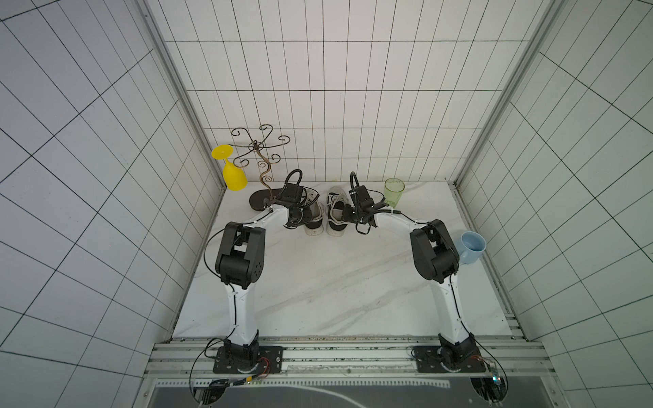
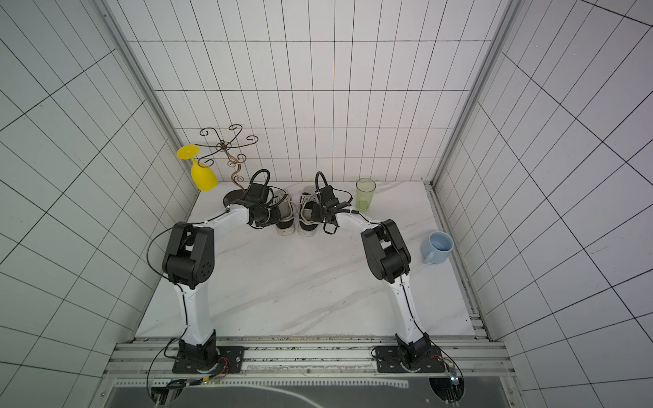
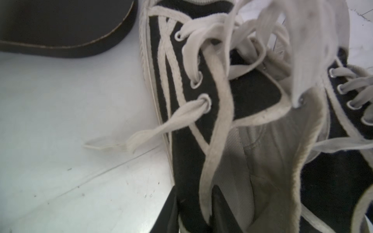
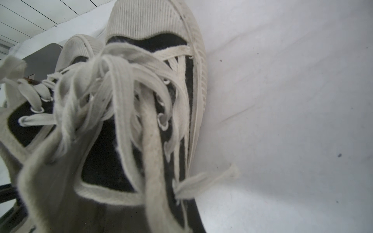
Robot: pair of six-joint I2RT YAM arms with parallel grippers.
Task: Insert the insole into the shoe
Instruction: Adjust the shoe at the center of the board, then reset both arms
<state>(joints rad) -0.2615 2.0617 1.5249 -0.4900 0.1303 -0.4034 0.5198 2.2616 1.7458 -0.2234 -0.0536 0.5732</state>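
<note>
Both top views show me reaching to the back of the table (image 1: 335,282), arms bent inward at the elbows. My left gripper (image 1: 298,218) sits low over the left shoe (image 1: 313,222) and my right gripper (image 1: 349,214) over the right shoe (image 1: 335,226). The pair stands side by side, toes to the wall, and from up here my wrists hide both sets of jaws. My left wrist view looks down into the left shoe's mouth. One finger (image 3: 171,209) stands outside the side wall near the heel and its partner stands inside, with the wall and a trailing lace (image 3: 214,141) between them. I cannot tell whether they clamp or merely straddle. A pale mesh sheet in the opening looks to be the insole (image 3: 236,171), inside the shoe but seemingly not lying flat. My right wrist view runs along the right shoe toward its toe cap (image 4: 149,20). One of my fingers shows at the bottom edge there, outside the side wall, and what they pinch, if anything, I cannot make out. I judge the seating step is in hand. Next I need to push the insole forward under the tongue (image 3: 256,94) and down flat, holding the mouth wide and keeping the lace clear.
</note>
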